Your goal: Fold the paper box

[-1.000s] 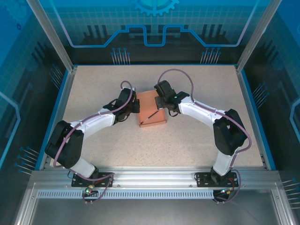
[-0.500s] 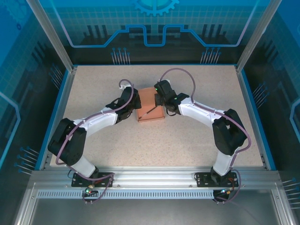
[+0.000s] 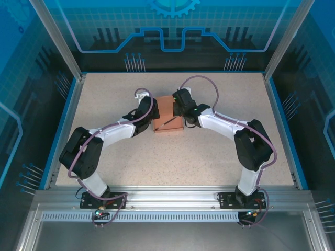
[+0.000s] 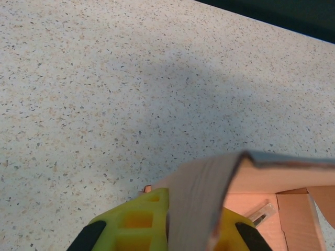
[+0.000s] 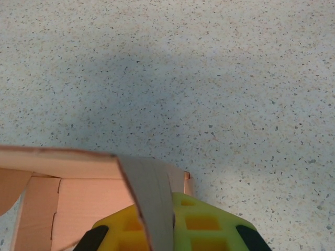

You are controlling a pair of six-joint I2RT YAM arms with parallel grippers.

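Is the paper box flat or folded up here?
Partly folded: the paper box has a flap raised on each side, one pinched by the left gripper, one by the right gripper; its base lies flat.

At the tabletop (image 3: 209, 162) centre the paper box (image 3: 165, 111), left arm (image 3: 112, 130) and right arm (image 3: 220, 123) block passage; far corners and near strip lie open; blue rim (image 3: 68, 115) bounds the sides.

Bright, even light comes from above. The top view is sharp. In both wrist views a soft grey shadow lies on the surface (image 4: 78, 78). Up close, the box (image 4: 199, 193) looks dim and a bit blurry.
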